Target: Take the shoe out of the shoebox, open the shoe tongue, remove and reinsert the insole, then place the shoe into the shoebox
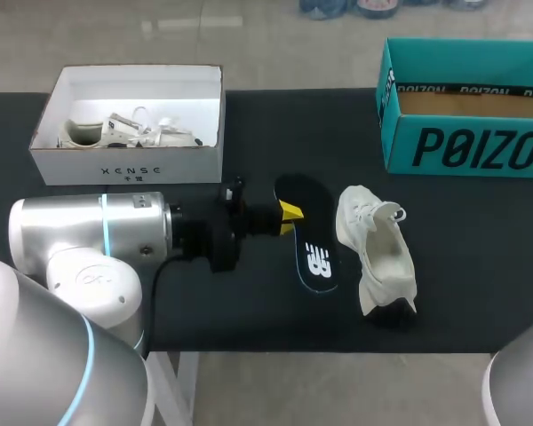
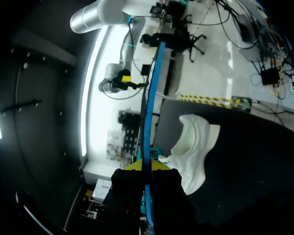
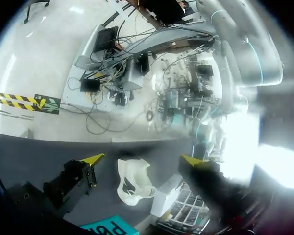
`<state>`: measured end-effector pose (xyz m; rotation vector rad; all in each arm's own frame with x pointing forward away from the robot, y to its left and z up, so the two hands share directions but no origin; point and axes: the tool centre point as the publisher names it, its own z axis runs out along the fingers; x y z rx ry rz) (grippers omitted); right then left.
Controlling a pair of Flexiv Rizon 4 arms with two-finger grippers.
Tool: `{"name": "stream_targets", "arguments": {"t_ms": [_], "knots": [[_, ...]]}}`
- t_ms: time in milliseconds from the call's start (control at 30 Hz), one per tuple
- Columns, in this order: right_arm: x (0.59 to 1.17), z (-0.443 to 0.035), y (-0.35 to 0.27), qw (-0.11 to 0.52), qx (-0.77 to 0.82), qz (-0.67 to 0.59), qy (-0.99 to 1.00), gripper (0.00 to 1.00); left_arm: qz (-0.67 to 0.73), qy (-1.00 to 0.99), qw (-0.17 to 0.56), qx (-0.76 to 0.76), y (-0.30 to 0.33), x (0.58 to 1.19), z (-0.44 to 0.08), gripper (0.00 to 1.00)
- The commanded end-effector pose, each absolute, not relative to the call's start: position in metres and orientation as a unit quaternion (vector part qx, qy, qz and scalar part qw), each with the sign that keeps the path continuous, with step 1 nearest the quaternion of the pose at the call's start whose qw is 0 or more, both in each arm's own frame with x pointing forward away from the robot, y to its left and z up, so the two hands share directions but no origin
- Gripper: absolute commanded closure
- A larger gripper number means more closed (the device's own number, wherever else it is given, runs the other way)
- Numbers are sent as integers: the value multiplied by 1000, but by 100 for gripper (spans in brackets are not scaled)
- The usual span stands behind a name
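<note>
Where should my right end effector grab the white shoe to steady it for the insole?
Probably the heel collar of the white shoe, coming down from above on the side away from the insole. The mouth gapes upward, so one finger can slip inside the wall, and the left end effector, shut on the insole, occupies the other side.

There is one insole (image 1: 311,235). Boxes number two: a white box (image 1: 129,164) behind and left of the insole, and a teal box (image 1: 462,146) behind and right of it. Shoes number two, both white: a loose shoe (image 1: 377,248) just right of the insole and a boxed shoe (image 1: 115,131) in the white box. Grippers number two: the left gripper (image 1: 290,216), at the insole's left edge, and the right gripper (image 3: 143,159).
</note>
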<state>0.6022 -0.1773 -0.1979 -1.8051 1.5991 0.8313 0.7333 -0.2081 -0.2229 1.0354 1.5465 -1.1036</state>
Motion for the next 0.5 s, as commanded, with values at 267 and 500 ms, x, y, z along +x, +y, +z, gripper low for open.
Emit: {"name": "stream_targets", "arguments": {"t_ms": [267, 500], "knots": [[602, -195, -191, 428, -638, 151, 622, 0, -449, 632, 469, 423, -209, 733, -222, 100], [613, -189, -198, 432, -642, 125, 622, 0, -449, 632, 469, 423, -209, 733, -222, 100]]}}
